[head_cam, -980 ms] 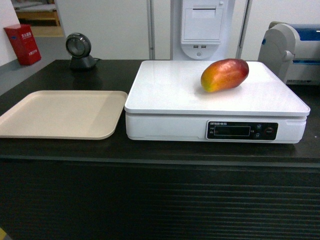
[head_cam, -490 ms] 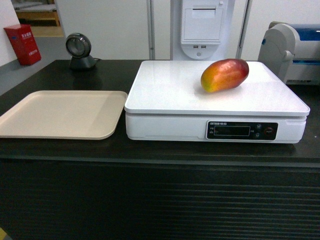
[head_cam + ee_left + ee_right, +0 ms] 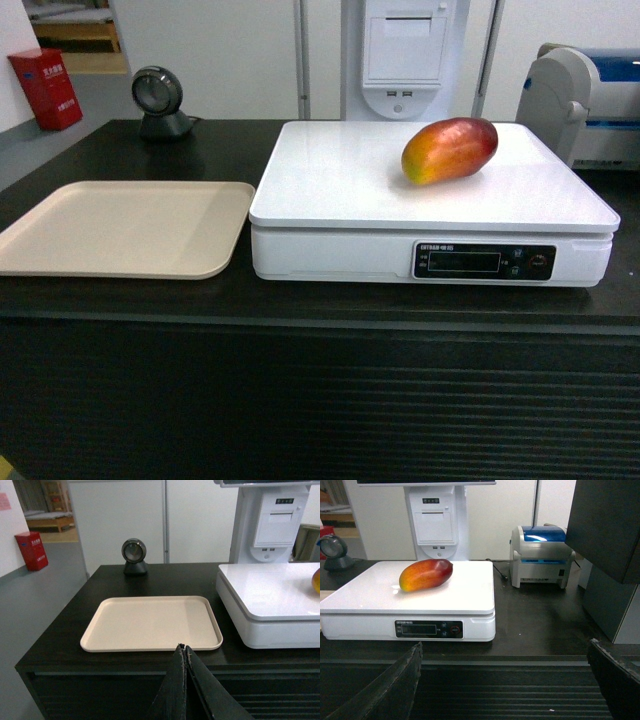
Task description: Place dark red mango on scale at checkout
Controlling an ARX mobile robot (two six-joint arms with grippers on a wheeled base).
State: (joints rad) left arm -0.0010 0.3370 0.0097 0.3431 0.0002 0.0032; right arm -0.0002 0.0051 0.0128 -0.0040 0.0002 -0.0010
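My left gripper (image 3: 184,652) hung low in front of the checkout (image 3: 60,645), its two dark fingers pressed together with nothing between them. My right gripper (image 3: 505,680) was spread wide: one finger showed at the lower left of its wrist view and the other at the lower right, the gap between them empty. Neither tool touched anything.

Beyond the right gripper, the dark red mango (image 3: 426,574) lay on its side on the flat white top of the scale (image 3: 365,597), toward the back and just right of the middle, red end to the right and orange-yellow end to the left. It rested free, and I judged the placing done. A beige tray (image 3: 150,622) sat just left of the scale, with a small round scanner (image 3: 134,556) at the far edge of the counter.

I judged the fruit firm but bruisable, moderately heavy, and its smooth skin probably slippery, though the view showed little of its texture. The oval shape might roll if nudged. The best hold would be across the narrow middle, jaws square to its long axis, closing gently.
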